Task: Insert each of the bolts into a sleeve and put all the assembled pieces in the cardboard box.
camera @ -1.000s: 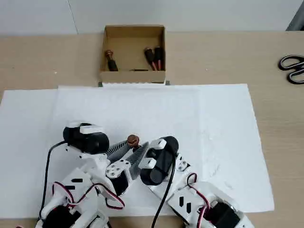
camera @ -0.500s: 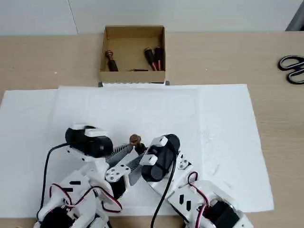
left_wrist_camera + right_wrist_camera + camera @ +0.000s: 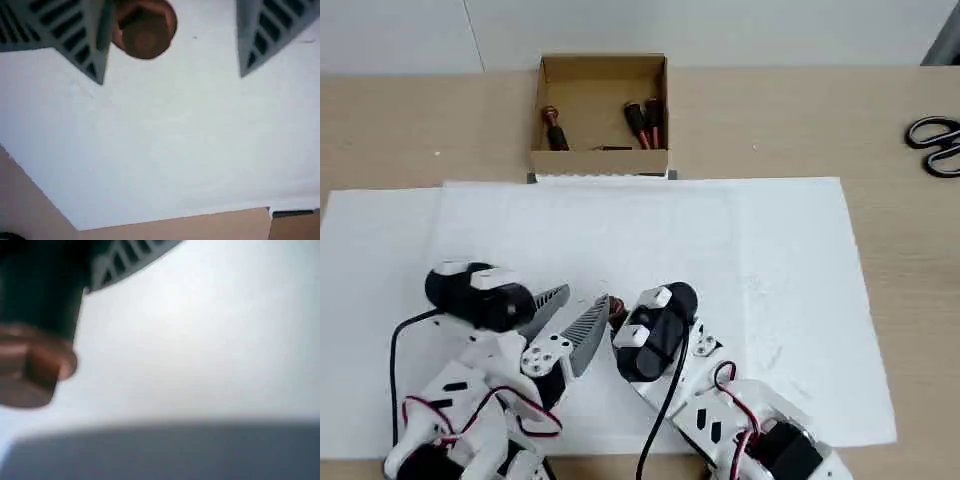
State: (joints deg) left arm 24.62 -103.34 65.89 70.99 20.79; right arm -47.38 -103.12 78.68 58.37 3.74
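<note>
Gripping a dark sleeve [image 3: 40,290] with a copper-headed bolt [image 3: 30,370] seated in its end, the right gripper [image 3: 617,318] is hanging clenched over the white sheet [image 3: 770,250], close to the middle of the sheet. The hex head is sticking out past the sleeve's end; whether the piece is touching the paper cannot be told. The left gripper [image 3: 587,295] is sitting just beside it, released, with its ribbed grey fingers [image 3: 75,35] standing wide apart. In the left wrist view the bolt head is showing between them, close against one finger and well off the other; contact with the near finger cannot be told. The cardboard box [image 3: 600,160] is resting on the bench [image 3: 420,120] near the middle of its far edge, just past the sheet's far edge. It is holding three assembled pieces [image 3: 552,127]: one is lying by the left wall, and two are lying side by side toward the right wall. Scissors [image 3: 935,145] are lying at the bench's right edge, well apart from the sheet and from both arms.
</note>
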